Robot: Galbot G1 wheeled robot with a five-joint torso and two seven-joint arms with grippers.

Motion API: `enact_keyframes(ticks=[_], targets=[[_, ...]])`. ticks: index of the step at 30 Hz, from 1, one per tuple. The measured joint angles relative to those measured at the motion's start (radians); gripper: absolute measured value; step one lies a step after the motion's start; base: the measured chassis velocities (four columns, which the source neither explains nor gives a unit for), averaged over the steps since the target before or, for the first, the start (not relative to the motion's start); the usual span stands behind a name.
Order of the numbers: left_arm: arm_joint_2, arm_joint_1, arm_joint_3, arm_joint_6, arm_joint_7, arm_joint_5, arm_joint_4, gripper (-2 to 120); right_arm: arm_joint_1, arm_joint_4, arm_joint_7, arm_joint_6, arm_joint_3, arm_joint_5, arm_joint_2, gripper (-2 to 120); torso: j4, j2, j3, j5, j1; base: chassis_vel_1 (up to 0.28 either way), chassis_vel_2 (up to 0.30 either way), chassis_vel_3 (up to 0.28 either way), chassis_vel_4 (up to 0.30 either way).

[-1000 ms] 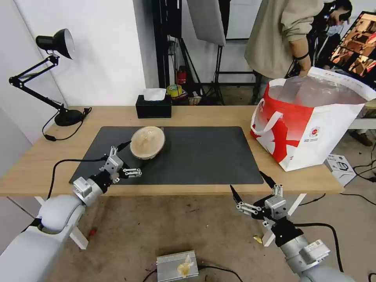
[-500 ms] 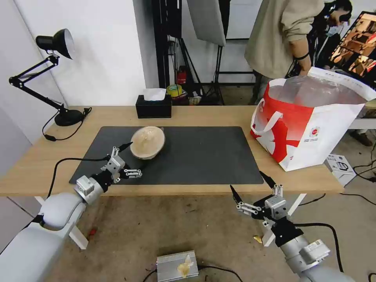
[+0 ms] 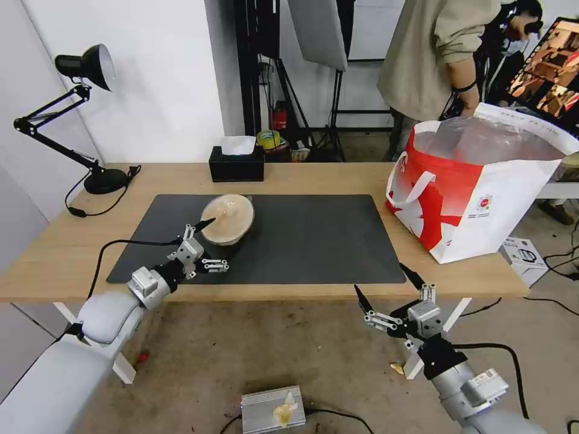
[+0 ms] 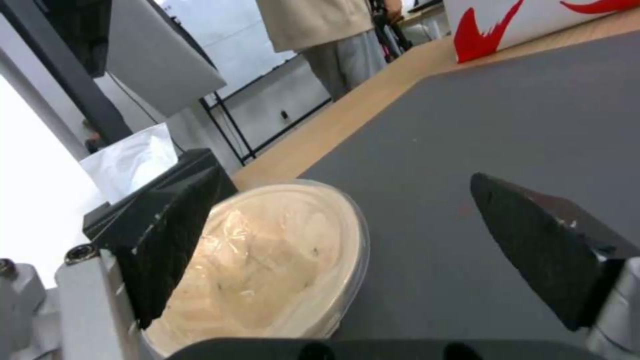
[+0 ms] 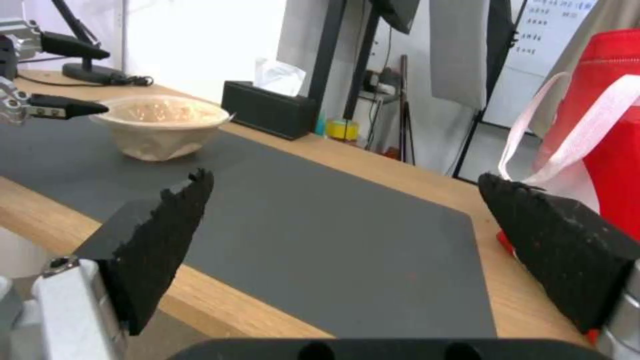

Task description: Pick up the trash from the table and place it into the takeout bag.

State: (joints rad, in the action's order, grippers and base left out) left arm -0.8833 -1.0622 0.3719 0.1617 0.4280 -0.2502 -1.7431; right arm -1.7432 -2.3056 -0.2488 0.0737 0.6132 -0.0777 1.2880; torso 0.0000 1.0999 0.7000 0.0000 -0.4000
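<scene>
My left claw (image 3: 216, 245) hangs low over the dark mat (image 3: 313, 241), spread wide, at the near side of the beige bowl (image 3: 228, 218). One finger (image 4: 170, 240) lies just beside the bowl's rim; the other (image 4: 543, 245) stands apart over bare mat. I cannot tell whether the near one touches.

The bowl sits upright on the left part of the mat, mouth up. It is round, so it has no long axis. Crinkled film covers its inside, and I cannot make out what is under it. My own finger hides its near edge in the left wrist view.

My right claw (image 3: 389, 291) hangs off the table's (image 3: 338, 175) front edge, also spread wide.

The bag (image 3: 482, 193) stands open at the table's right end, tilted; its far corner is cut off.
</scene>
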Motion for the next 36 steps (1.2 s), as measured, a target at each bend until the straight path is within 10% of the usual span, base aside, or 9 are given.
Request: enact_keyframes(ticks=[36], targets=[[-0.047, 0.102, -0.081, 0.004, 0.001, 0.025, 0.122, 100, 0.0, 0.0, 0.0, 0.0, 0.0, 0.0, 0.0, 100, 0.0, 0.0, 0.0, 0.0, 0.0, 0.0, 0.0, 0.0, 0.0]])
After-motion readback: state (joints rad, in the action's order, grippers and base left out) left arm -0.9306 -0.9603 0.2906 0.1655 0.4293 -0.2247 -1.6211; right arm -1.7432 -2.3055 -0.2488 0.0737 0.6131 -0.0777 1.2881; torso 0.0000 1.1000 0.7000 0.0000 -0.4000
